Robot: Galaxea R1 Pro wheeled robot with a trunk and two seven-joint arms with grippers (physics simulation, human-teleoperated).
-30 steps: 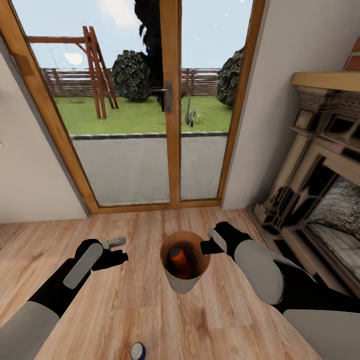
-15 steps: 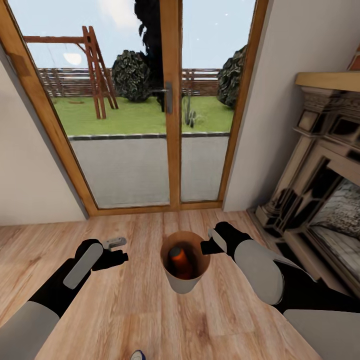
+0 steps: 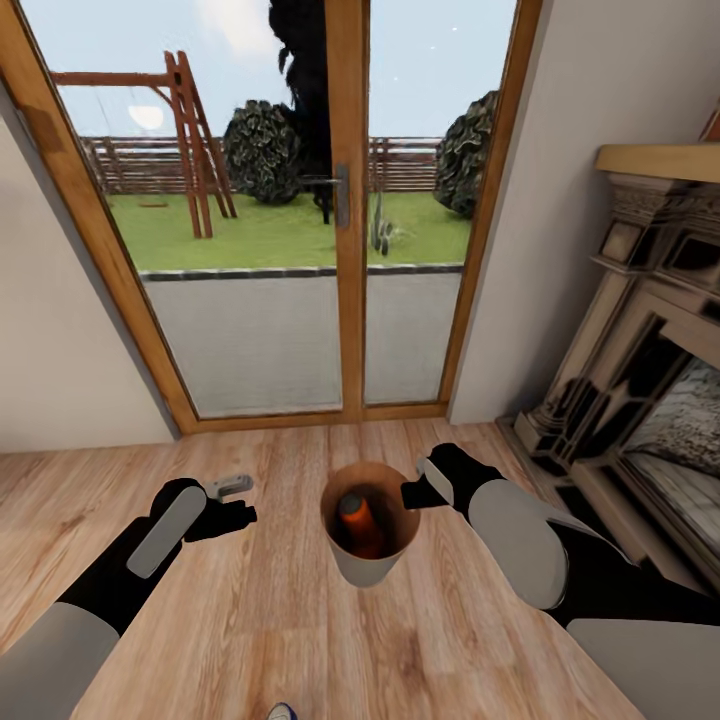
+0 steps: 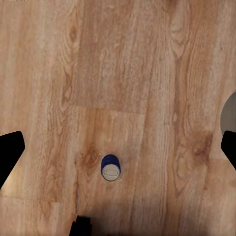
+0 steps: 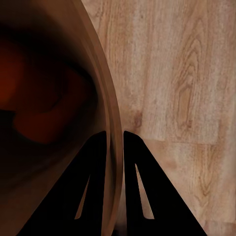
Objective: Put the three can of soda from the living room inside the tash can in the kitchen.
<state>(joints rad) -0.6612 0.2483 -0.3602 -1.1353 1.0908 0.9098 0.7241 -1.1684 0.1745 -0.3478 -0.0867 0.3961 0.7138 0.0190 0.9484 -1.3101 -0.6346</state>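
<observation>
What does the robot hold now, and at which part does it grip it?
The right gripper is shut on the trash can, pinching its rim wall between the fingers. The left gripper is open and holds nothing.

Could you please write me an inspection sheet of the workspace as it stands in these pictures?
Surface: light wood plank floor, bare around the bin.
Job's things: trash can upright on the floor, an orange soda can leaning inside it; blue soda can standing on the floor, apart from the bin, at the head view's bottom edge. Third can: cannot tell.
Clutter: nothing seen.
Grippers: left gripper over the floor, jaws open, holding nothing; right gripper clamped on the bin's rim, one jaw inside, one outside.
Cables: nothing seen.
Surroundings: wood-framed glass doors ahead with a garden beyond; fireplace to the right.
</observation>
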